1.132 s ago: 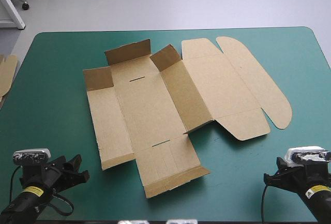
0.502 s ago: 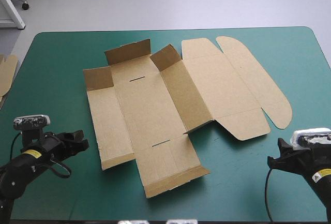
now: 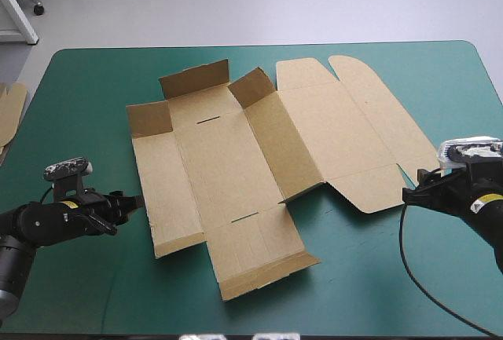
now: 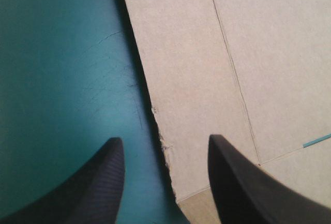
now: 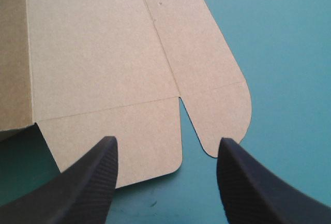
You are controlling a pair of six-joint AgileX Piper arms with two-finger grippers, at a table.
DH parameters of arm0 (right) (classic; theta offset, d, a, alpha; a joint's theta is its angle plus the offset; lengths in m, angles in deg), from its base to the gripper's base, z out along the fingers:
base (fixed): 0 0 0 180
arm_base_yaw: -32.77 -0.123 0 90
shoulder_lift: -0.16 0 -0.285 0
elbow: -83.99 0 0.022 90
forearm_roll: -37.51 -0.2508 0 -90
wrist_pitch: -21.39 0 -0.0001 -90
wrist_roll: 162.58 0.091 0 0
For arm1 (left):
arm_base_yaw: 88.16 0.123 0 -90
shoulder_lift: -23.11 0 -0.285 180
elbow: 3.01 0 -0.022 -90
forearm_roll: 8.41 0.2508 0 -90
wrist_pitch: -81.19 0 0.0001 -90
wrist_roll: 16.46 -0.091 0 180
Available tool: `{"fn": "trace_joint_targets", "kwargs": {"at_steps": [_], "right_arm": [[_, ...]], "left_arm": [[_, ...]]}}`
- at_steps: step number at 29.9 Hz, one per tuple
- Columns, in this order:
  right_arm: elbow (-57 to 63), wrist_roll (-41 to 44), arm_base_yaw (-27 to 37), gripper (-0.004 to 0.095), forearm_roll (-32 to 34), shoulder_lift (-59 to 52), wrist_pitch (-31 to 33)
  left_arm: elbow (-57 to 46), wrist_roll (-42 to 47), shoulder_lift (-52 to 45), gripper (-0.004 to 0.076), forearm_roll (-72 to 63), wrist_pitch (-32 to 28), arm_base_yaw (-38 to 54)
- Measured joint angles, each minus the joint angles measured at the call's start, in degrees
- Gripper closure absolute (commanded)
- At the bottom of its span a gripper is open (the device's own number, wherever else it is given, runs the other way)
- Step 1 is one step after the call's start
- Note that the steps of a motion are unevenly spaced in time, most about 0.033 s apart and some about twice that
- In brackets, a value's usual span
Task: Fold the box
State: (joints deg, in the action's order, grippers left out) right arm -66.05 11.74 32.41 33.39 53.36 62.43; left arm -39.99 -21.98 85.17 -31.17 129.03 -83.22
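High view: box (image 3: 220, 167) stretches crosswise, lid (image 3: 354, 128) pointing right.

Brown cardboard box (image 3: 236, 167): we see plain light brown with no print. Thin darker crease lines cross it, and its raised flaps at the far end look a deeper brown.
Slit in the box: in the left wrist view we see a thin teal-green line through the board.
Teal-green table cover (image 3: 86, 112): one even colour, unpatterned, with faint pale scratches beside the box's edge.
Left gripper (image 4: 164, 138): we see black fin-shaped fingers with a faint fine grain.
Right gripper (image 5: 167, 140): its black fingers (image 5: 88, 182) carry fine ribbed lines.
Spare brown board (image 3: 9, 108) at the table's left edge: the same light brown.
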Motion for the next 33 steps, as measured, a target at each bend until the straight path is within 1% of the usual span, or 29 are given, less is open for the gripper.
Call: {"fn": "trace_joint_targets", "kwargs": {"at_steps": [5, 9, 13, 18, 24, 28, 33], "right_arm": [[-2.52, 0.04, 0.00, 0.0367, -0.90, 2.90, 0.00], [-2.58, -0.06, 0.00, 0.0367, -1.49, 3.68, 0.12], [-2.58, -0.31, 0.00, 0.0367, -1.63, 3.70, 0.25], [-2.58, -0.92, 0.00, 0.0367, -1.68, 3.70, 0.95], [-2.58, -1.25, 0.00, 0.0367, -1.68, 3.70, 1.49], [-2.58, -1.33, 0.00, 0.0368, -1.68, 3.70, 1.49], [-2.58, -1.90, 0.00, 0.0369, -1.68, 3.70, 1.49]], "left_arm": [[-4.67, -0.82, 0.00, 0.0357, -5.55, -1.42, 4.06], [-10.05, -5.29, 0.00, 0.0357, -14.09, -3.22, 6.89], [-14.63, -8.43, 0.82, 0.0357, -19.87, -7.26, 7.53], [-18.17, -12.52, 4.23, 0.0357, -25.75, -9.76, 7.57], [-18.83, -19.54, 7.85, 0.0357, -35.53, -13.88, 7.64], [-18.77, -22.48, 11.39, 0.0357, -38.74, -14.53, 7.79], [-18.35, -29.76, 15.58, 0.0357, -47.62, -13.90, 7.91]]}}
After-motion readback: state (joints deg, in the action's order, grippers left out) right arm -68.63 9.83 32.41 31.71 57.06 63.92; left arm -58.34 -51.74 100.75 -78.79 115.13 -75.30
